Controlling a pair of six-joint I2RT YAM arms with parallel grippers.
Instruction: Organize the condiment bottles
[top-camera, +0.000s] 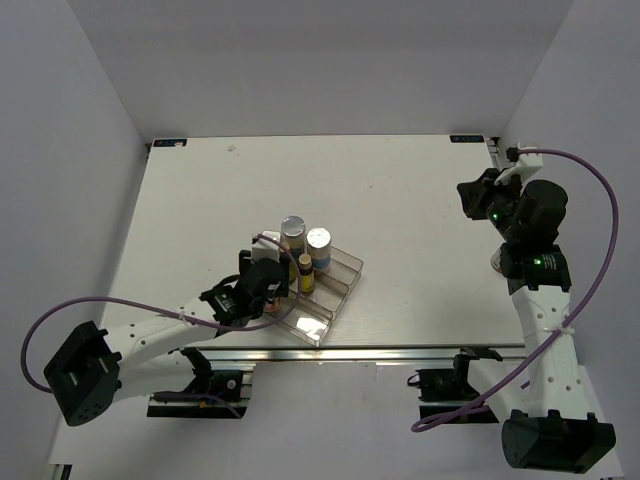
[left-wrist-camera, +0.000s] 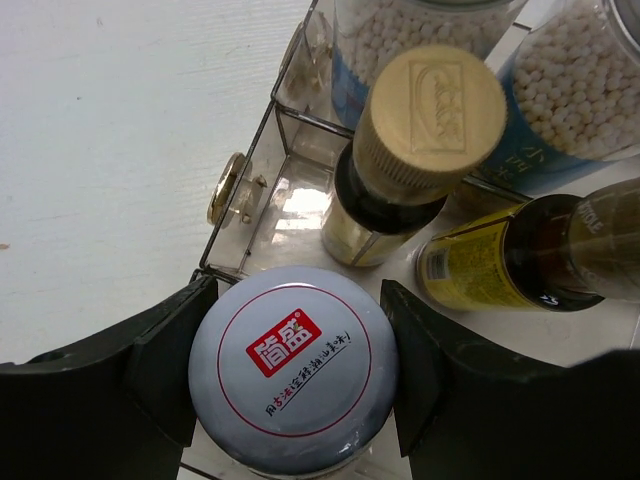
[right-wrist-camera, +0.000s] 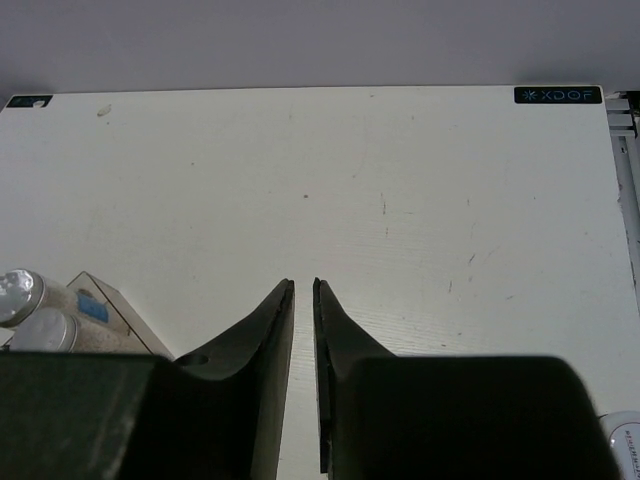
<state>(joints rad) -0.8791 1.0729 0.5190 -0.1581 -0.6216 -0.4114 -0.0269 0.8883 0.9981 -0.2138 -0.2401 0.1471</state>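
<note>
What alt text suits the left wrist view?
The left gripper clasps a white-lidded jar at the near end of a clear tray. Beyond stand a tan-capped yellow bottle and two bead-filled cylinders; another yellow bottle stands upright.
</note>
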